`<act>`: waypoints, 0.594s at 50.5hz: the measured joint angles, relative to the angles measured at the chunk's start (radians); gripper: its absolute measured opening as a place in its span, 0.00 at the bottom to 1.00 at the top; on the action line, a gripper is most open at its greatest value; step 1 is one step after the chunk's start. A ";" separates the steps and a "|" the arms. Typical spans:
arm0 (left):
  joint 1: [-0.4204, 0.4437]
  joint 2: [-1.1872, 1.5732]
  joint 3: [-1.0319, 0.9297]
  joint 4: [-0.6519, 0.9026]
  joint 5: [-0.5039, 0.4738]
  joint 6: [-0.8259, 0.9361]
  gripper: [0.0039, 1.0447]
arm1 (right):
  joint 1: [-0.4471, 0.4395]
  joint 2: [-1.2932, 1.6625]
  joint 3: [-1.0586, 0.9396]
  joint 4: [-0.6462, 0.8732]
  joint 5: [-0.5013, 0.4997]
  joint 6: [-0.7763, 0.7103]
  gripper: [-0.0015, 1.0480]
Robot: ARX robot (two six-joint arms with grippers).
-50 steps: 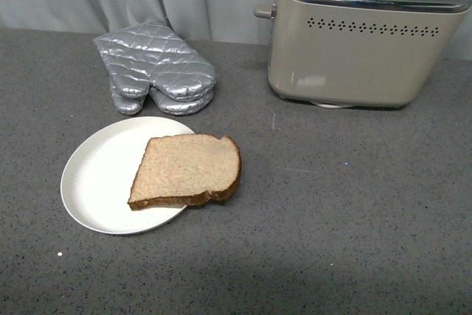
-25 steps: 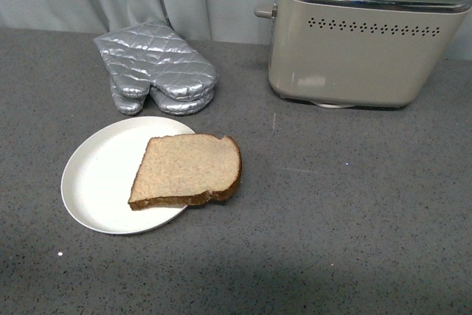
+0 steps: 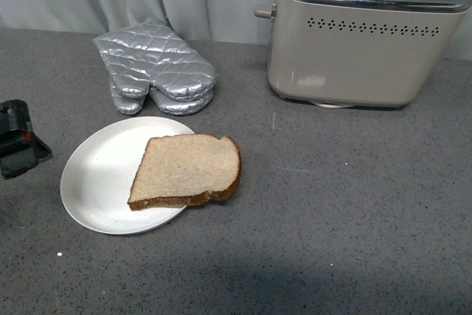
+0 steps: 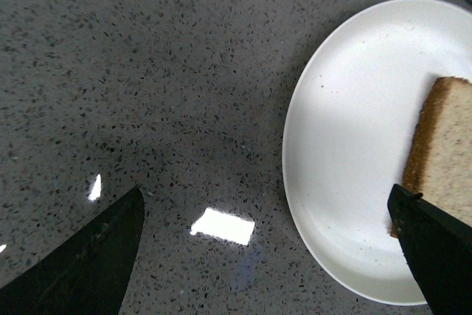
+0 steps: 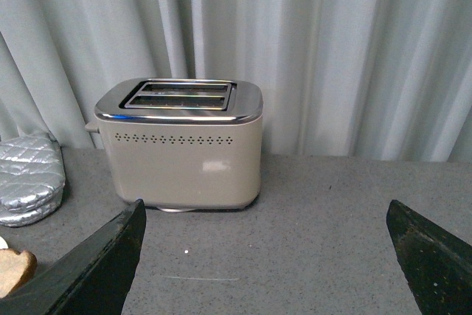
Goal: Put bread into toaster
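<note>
The bread lies flat on a white plate, hanging over the plate's right rim. The toaster stands at the back right with both slots empty. My left gripper shows at the left edge, beside the plate and apart from the bread. In the left wrist view it is open and empty over the counter by the plate, with the bread near one finger. My right gripper is open and empty, facing the toaster from a distance. It is out of the front view.
A silver quilted oven mitt lies behind the plate, left of the toaster, and also shows in the right wrist view. A grey curtain hangs behind the speckled grey counter.
My left gripper has come into the front view at the left edge, beside the plate. The bread, plate, mitt and toaster have not moved.
</note>
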 joint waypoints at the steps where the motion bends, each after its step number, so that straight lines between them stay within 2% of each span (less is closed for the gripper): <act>1: 0.000 0.022 0.015 -0.004 0.000 0.006 0.94 | 0.000 0.000 0.000 0.000 0.000 0.000 0.91; 10: -0.005 0.188 0.140 -0.048 0.016 0.029 0.94 | 0.000 0.000 0.000 0.000 0.000 0.000 0.91; 26: -0.024 0.311 0.248 -0.075 -0.003 0.039 0.94 | 0.000 0.000 0.000 0.000 0.000 0.000 0.91; 30: -0.030 0.335 0.266 -0.100 -0.015 0.054 0.80 | 0.000 0.000 0.000 0.000 0.000 0.000 0.91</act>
